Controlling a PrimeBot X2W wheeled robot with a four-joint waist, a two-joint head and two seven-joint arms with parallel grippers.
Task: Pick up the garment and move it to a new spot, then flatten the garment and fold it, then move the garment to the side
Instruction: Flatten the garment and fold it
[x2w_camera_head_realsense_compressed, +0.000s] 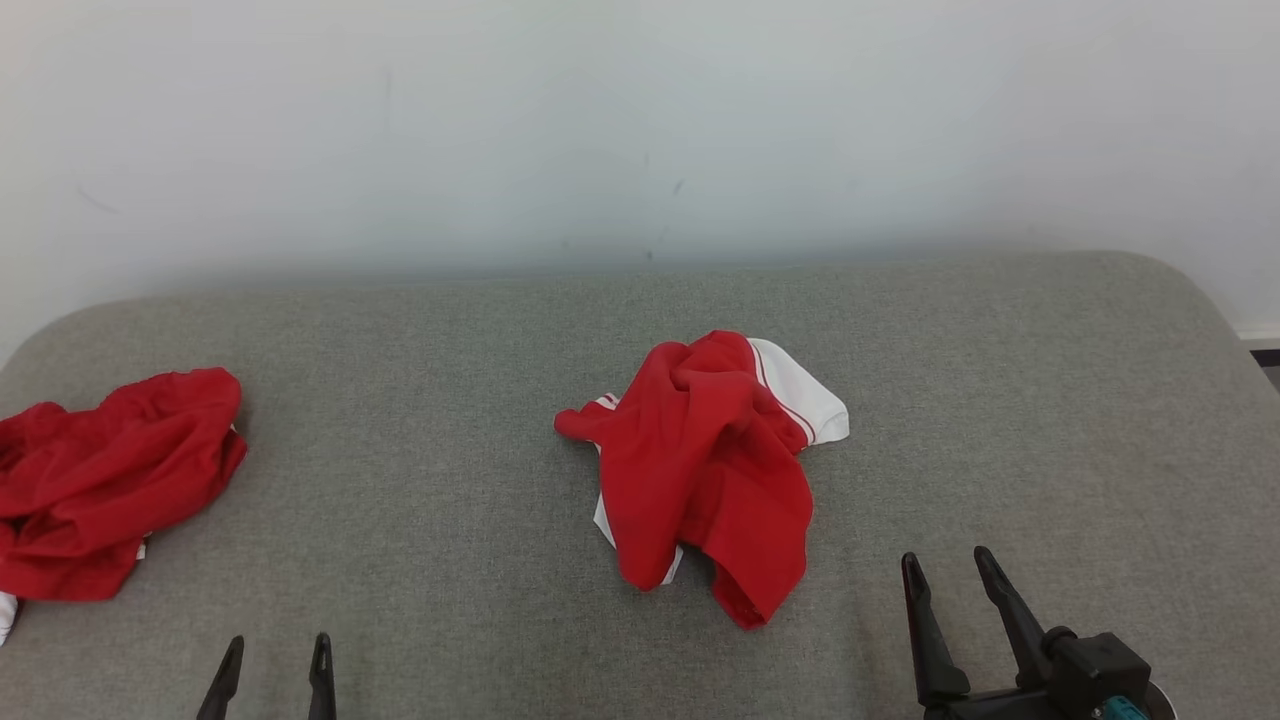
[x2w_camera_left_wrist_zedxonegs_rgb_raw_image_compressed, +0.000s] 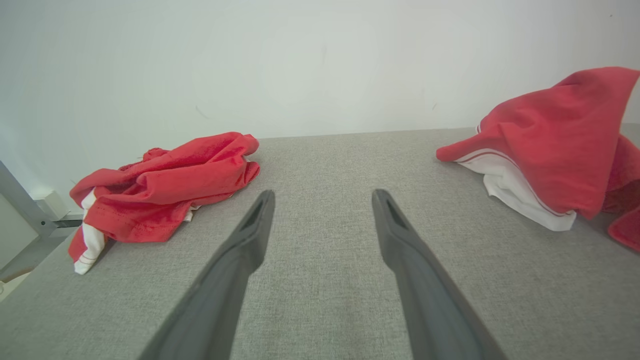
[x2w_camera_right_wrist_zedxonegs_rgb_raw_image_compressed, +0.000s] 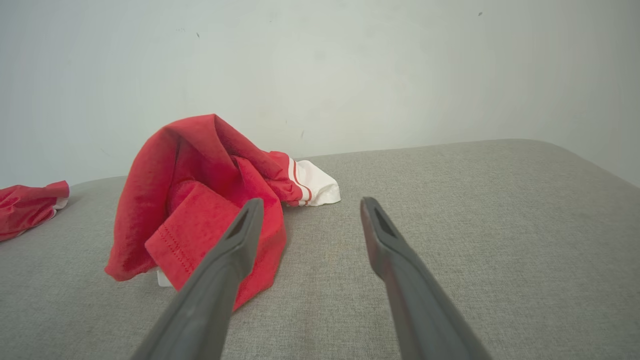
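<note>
A crumpled red garment (x2w_camera_head_realsense_compressed: 705, 470) with white striped trim lies in a heap at the middle of the grey padded table (x2w_camera_head_realsense_compressed: 450, 400). From the left wrist it appears at the right (x2w_camera_left_wrist_zedxonegs_rgb_raw_image_compressed: 555, 150); from the right wrist, at the left (x2w_camera_right_wrist_zedxonegs_rgb_raw_image_compressed: 200, 200). My left gripper (x2w_camera_head_realsense_compressed: 277, 645) stands open at the lower left, above bare table, well to the left of the heap (x2w_camera_left_wrist_zedxonegs_rgb_raw_image_compressed: 322, 197). At the lower right my right gripper (x2w_camera_head_realsense_compressed: 945, 560) is open too, just right of the heap's near end, nothing between its fingers (x2w_camera_right_wrist_zedxonegs_rgb_raw_image_compressed: 309, 205).
A second crumpled red and white garment (x2w_camera_head_realsense_compressed: 100, 480) lies at the table's left edge (x2w_camera_left_wrist_zedxonegs_rgb_raw_image_compressed: 160, 185) (x2w_camera_right_wrist_zedxonegs_rgb_raw_image_compressed: 30, 207). A pale wall (x2w_camera_head_realsense_compressed: 640, 130) runs behind the table. A metal frame bar (x2w_camera_left_wrist_zedxonegs_rgb_raw_image_compressed: 25, 210) shows beyond the left edge. Bare grey cloth spreads to the right (x2w_camera_head_realsense_compressed: 1050, 400).
</note>
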